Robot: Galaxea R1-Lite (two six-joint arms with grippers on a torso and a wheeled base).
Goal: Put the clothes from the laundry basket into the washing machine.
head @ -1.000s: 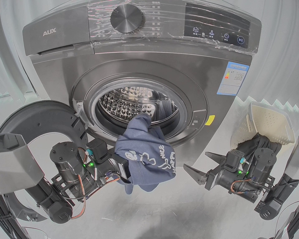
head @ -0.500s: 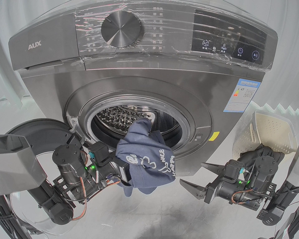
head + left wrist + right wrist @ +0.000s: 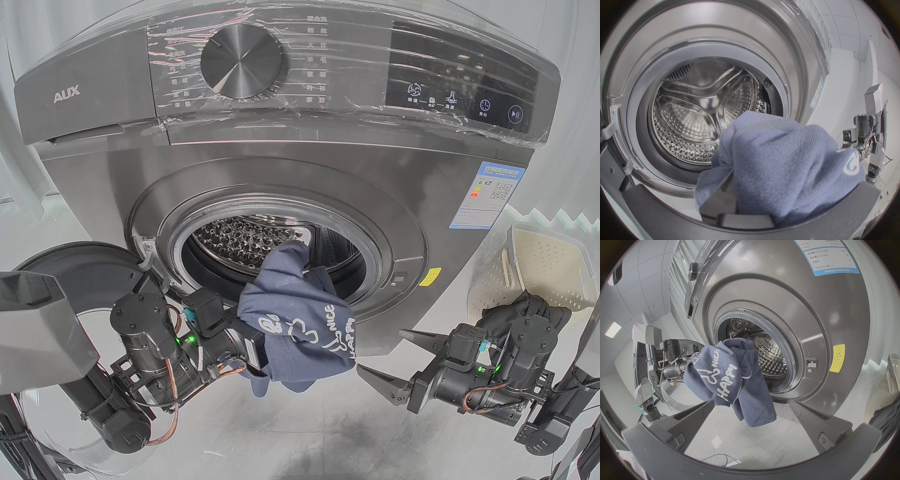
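- Front and centre is the washing machine (image 3: 281, 156), its door (image 3: 69, 275) swung wide open on the robot's left and the steel drum (image 3: 244, 237) showing.
- The left gripper (image 3: 725, 203) is up at the lower rim of the opening, clamped on a navy sweatshirt (image 3: 297, 319). Its fingers are mostly buried under the cloth.
- The sweatshirt runs roughly top to bottom. Its bunched upper end pokes up at the mouth of the drum, right at the rim. Its loose lower end hangs down towards the floor (image 3: 325, 431) outside the machine.
- The white lettering on it faces the robot's right, towards the other arm.
- The right gripper (image 3: 382, 355) sits low in front of the machine's right side with its jaws spread wide and nothing between them, just beside the hanging cloth but apart from it.
- Off to the right stands the cream laundry basket (image 3: 550, 256), close to the machine's corner.
- Dark clothes (image 3: 519, 309) are heaped at its lower edge, partly hidden behind the right arm.
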